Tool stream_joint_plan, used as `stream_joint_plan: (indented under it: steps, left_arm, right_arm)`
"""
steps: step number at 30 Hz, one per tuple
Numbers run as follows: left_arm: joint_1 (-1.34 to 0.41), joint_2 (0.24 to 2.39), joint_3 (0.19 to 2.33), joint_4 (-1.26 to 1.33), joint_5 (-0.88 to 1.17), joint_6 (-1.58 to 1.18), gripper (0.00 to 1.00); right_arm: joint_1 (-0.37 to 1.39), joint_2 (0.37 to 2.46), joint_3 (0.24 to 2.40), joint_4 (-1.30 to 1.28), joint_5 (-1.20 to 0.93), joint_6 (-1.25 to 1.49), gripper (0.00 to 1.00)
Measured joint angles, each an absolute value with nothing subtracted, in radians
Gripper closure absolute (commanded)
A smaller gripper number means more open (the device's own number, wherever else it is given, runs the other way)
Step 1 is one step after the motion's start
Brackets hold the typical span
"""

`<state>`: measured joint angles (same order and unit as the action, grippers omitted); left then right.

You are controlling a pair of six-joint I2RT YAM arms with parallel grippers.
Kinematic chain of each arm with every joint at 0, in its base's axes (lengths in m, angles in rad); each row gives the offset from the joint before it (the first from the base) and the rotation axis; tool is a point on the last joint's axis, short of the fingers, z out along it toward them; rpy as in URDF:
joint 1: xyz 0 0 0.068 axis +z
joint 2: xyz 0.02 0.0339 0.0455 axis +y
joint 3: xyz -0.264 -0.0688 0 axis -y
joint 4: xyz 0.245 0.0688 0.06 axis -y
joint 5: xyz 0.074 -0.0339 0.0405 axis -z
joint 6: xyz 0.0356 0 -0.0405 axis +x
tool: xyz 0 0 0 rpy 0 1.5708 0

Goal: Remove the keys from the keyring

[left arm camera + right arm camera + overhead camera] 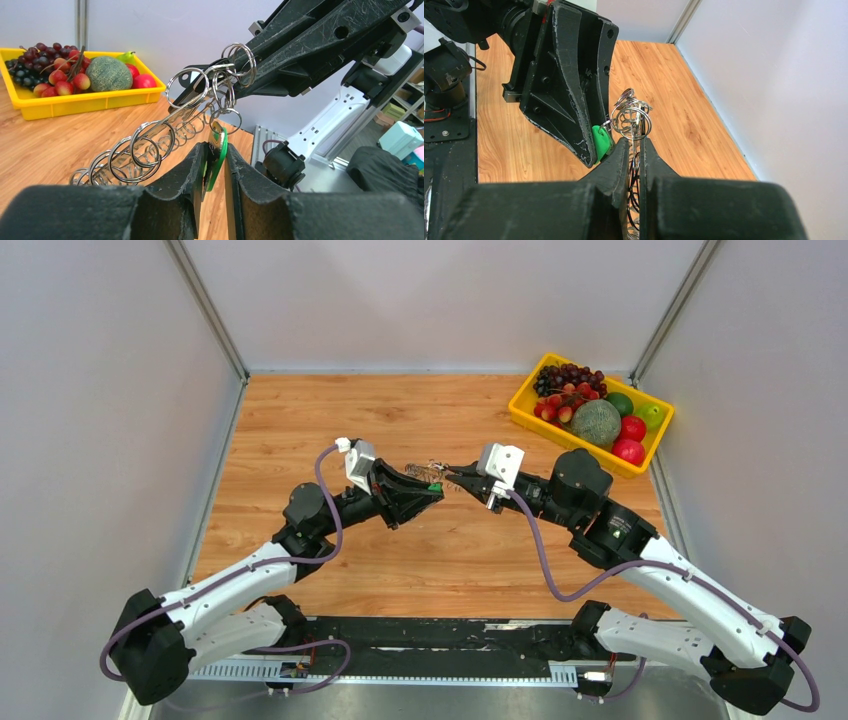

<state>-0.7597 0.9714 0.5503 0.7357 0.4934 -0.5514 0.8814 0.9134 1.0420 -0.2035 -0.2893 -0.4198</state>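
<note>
Left tool and right tool meet tip to tip over the middle of the bench in the top view. The keyring sits between them. Neither arm is nearer, since both tips are at the ring.

Left wrist view: the keyring shows as a long stack of wire loops. Its long axis runs from low left up to the right tool, which carries the upper end. A green key hangs off the stack, down between the left tool's fingers. The jaws stand narrow on either side of it, but firm contact cannot be confirmed.

Right wrist view: the right tool is clenched on the wire of the keyring. The green key lies just to its left, at the tip of the left tool. By judgement, separation calls for the left tool to draw the key away from the right tool, across the stack's axis.
</note>
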Motion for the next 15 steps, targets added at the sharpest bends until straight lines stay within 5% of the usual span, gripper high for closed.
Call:
stream_joint_plan:
  steps: [5, 11, 15]
  left_arm:
    - [-0.76, 0.97, 0.55, 0.736, 0.49, -0.555, 0.99]
    - [-0.76, 0.949, 0.556, 0.699, 0.481, -0.565, 1.0]
    - [-0.76, 0.943, 0.692, 0.429, 0.482, -0.576, 1.0]
  right_arm:
    - [0.881, 0.91, 1.042, -0.204, -0.288, -0.42, 1.0]
    - [0.881, 0.9, 1.036, -0.202, -0.267, -0.415, 1.0]
    - [0.883, 0.863, 0.965, -0.165, -0.229, -0.383, 1.0]
